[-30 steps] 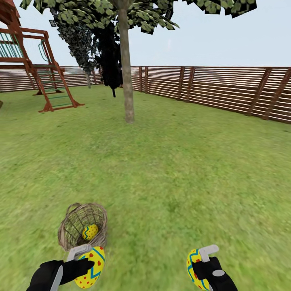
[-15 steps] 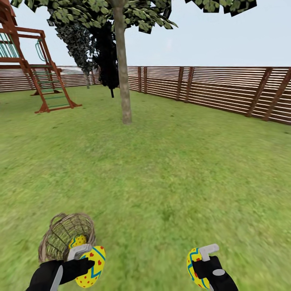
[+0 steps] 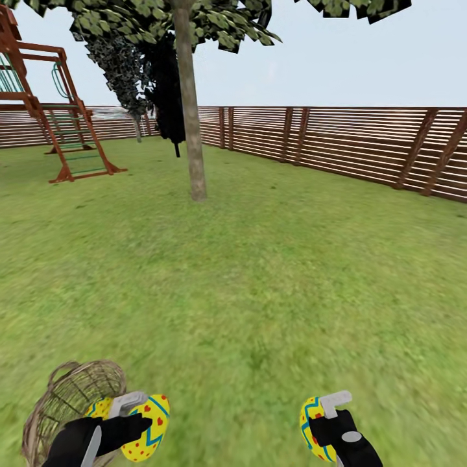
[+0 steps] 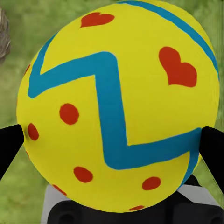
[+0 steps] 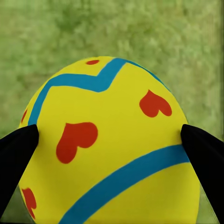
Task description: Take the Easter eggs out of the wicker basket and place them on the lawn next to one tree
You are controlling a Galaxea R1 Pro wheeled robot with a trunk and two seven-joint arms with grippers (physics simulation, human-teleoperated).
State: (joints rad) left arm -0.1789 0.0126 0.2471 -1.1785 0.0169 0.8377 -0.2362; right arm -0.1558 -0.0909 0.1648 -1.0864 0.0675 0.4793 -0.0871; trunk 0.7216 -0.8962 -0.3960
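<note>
Each end effector, left (image 3: 133, 415) and right (image 3: 322, 420), pinched an Easter egg (image 3: 148, 428); the wicker basket (image 3: 65, 402) sat at seven o'clock, the tree (image 3: 189, 117) at eleven.

The lawn (image 3: 272, 272) is a flat expanse of mottled green grass. The wicker basket (image 3: 68, 405) stands upright on the grass at 7 o'clock. A tree trunk (image 3: 189, 117) rises from it at 11 o'clock. A wooden playset (image 3: 48, 110) stands at 10 o'clock.
</note>
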